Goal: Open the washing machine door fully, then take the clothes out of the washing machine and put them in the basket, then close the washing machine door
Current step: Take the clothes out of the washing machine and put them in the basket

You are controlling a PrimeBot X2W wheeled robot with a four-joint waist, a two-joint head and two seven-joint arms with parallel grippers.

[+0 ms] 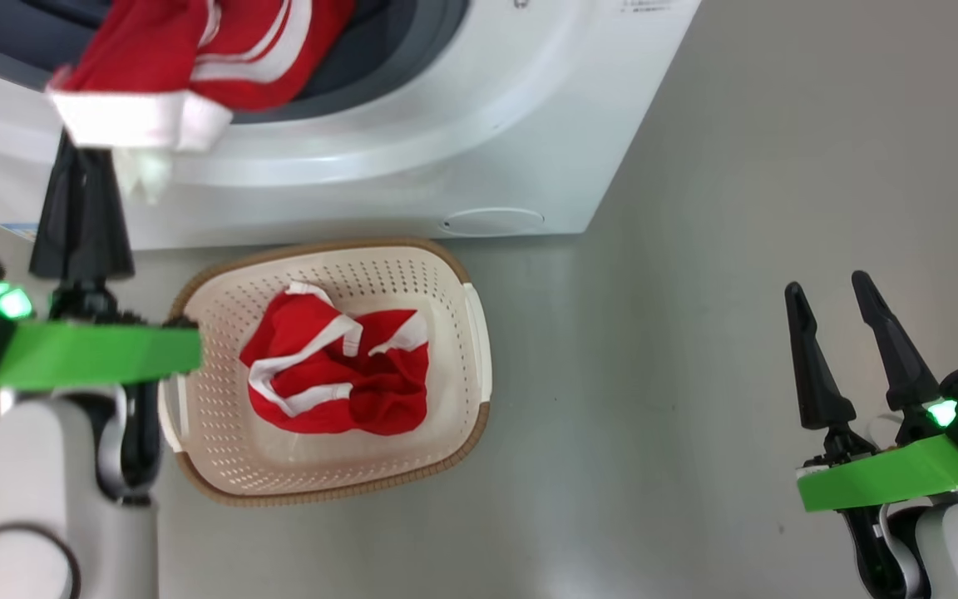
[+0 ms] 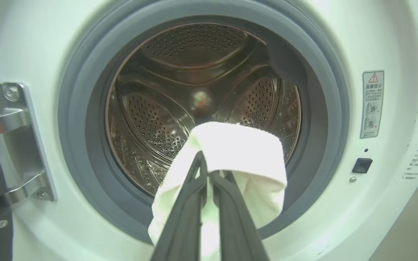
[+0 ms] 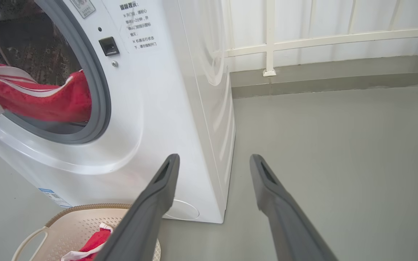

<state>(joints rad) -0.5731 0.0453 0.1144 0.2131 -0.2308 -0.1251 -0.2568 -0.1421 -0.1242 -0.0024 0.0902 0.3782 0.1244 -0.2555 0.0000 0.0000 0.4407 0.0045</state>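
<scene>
Trailing over the gasket (image 3: pixel 102 108), clothes (image 1: pixel 221 58) hang from the left gripper (image 2: pixel 206 165).

The smooth, glossy grey floor (image 1: pixel 695 349) carries 2 things. A big white boxy front-loading washing machine (image 1: pixel 479 158) stands at the far left. A small cream perforated plastic basket (image 1: pixel 213 433) with a brown woven-look rim sits just near of its front. Whether they touch cannot be told.
</scene>
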